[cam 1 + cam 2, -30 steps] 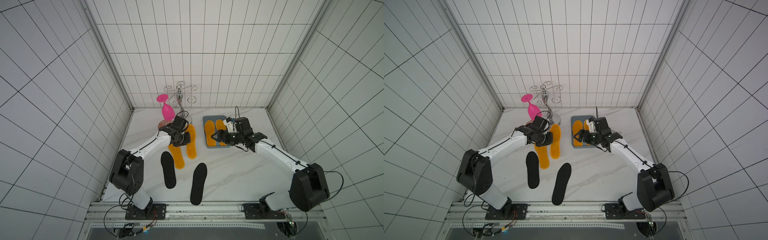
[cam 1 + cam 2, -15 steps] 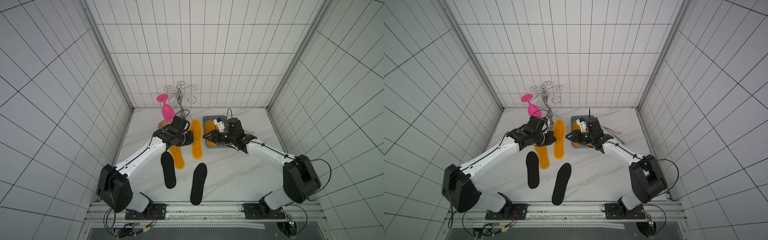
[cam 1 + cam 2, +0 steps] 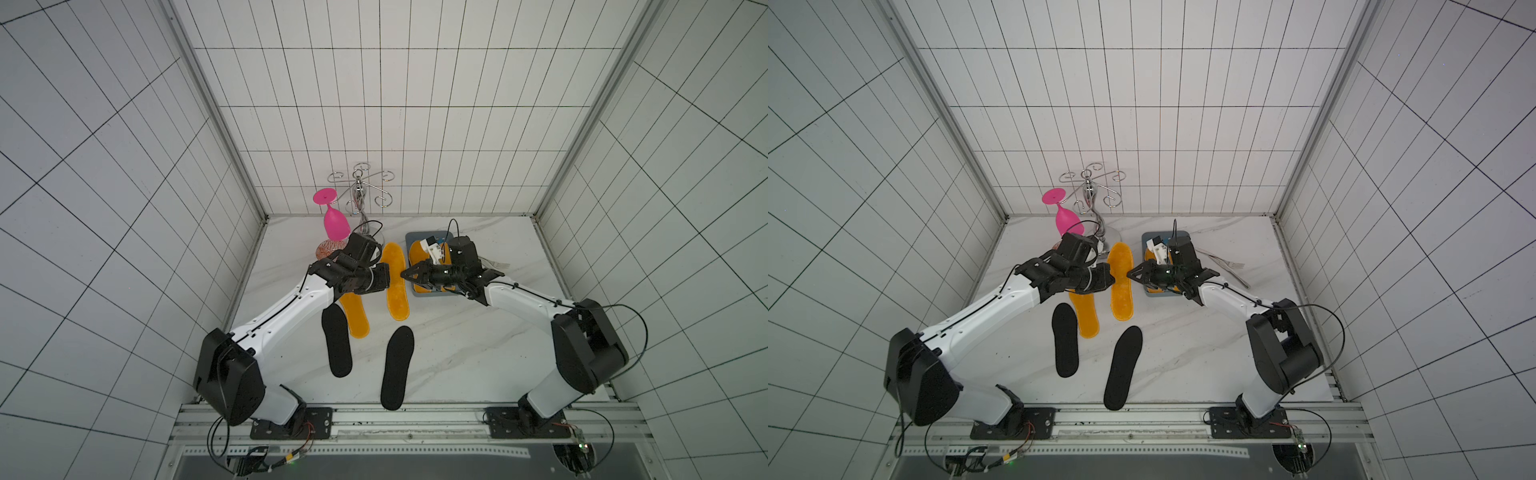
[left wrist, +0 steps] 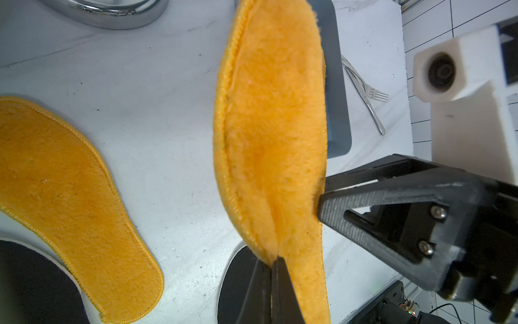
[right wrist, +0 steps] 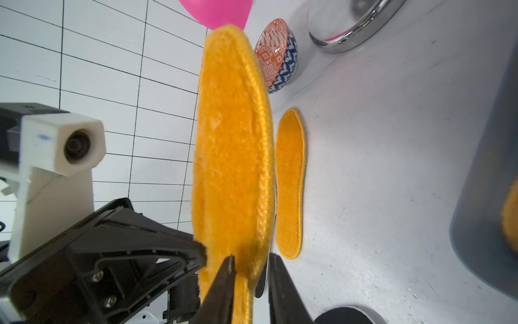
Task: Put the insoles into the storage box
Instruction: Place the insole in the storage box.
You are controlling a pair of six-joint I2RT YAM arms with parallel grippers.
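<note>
The left hand (image 4: pixel 273 263) is clamped shut on one long edge of a fuzzy orange insole (image 4: pixel 269 126) and holds it clear of the tabletop (image 3: pixel 457 332). In its own wrist view the fingers are mostly cut off by the frame. The right hand (image 5: pixel 249 263) meets the same insole from the opposite edge, its jaws narrow and straddling it. One finger touches the pile, but I cannot tell whether both pinch it.

Just beside the hands, near the tabletop's back edge, the storage box (image 3: pixel 411 239) lies mostly under the right arm. Orange shows inside it, though the insoles there cannot be counted.

A second orange insole (image 3: pixel 355 316) lies flat with its far end hidden beneath the left arm. A black insole (image 3: pixel 336 345) lies beside it, and the other black insole (image 3: pixel 397 368) reaches the front edge.

A patterned bowl (image 3: pixel 326 249) is half covered by the left arm, and a fork (image 3: pixel 494 262) peeks out past the right wrist.
</note>
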